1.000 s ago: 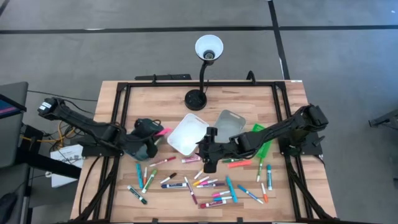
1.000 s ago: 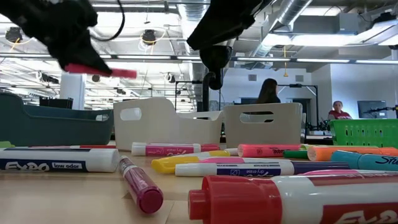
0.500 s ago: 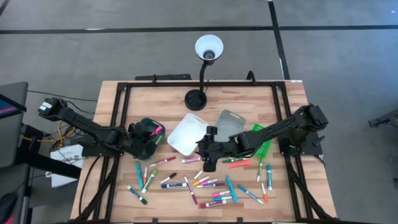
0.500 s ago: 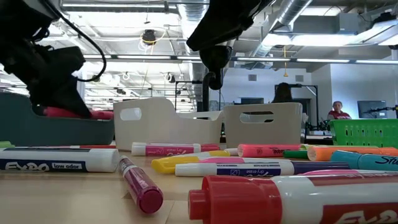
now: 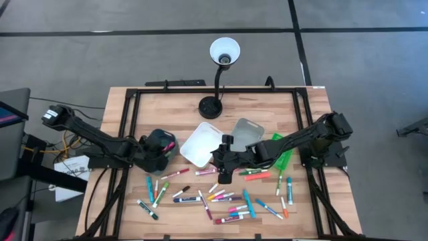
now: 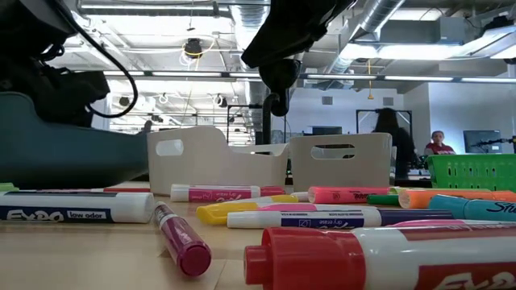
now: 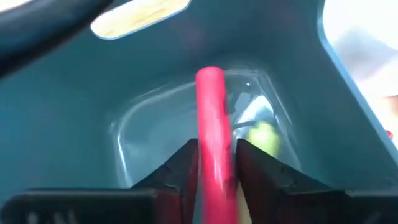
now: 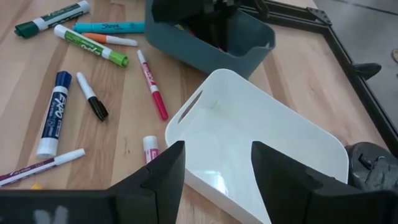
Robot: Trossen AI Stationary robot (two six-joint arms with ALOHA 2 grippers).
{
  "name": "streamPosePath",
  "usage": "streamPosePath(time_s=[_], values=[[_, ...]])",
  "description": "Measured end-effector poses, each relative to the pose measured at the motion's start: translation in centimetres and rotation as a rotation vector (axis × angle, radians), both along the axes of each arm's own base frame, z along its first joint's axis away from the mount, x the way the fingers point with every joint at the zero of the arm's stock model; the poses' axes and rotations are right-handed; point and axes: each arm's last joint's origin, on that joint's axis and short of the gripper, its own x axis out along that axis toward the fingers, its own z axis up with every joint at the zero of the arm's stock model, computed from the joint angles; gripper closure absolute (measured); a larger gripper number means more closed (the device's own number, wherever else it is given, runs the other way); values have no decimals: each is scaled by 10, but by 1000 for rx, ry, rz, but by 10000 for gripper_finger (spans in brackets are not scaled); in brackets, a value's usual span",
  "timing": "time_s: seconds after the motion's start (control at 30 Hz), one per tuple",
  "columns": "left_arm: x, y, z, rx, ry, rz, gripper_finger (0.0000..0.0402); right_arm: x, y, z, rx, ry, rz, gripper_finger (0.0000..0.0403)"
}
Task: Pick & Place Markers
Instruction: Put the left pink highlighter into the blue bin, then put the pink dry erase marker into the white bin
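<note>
One pink marker [image 7: 212,137] sits clamped in the left gripper [image 7: 214,165] inside the teal bin [image 7: 74,124]; release comes next. Right gripper [image 8: 214,165] waits, fingers spread and empty, above the white bin [image 8: 261,124].

Left hand [image 7: 211,168] hemmed inside teal bin [image 5: 159,148]; white bin [image 8: 261,130] open beneath right hand [image 8: 214,171].

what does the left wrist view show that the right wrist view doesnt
Only the left wrist view shows the left gripper shut on a pink marker inside the teal bin, with a yellow-green marker on its floor. Only the right wrist view shows the open right gripper over the white bin, plus loose markers on the table. Both show the teal bin.
</note>
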Motion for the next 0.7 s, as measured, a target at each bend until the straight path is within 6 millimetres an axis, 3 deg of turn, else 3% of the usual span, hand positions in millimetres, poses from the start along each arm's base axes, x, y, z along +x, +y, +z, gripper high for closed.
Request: streamPosePath(time_s=[0.23, 0.7], values=[[0, 0, 0, 0, -2, -1, 256, 0, 0, 0, 0, 0, 0, 224], [-6, 3, 27, -64, -212, -60, 256, 0, 0, 0, 0, 0, 0, 227]])
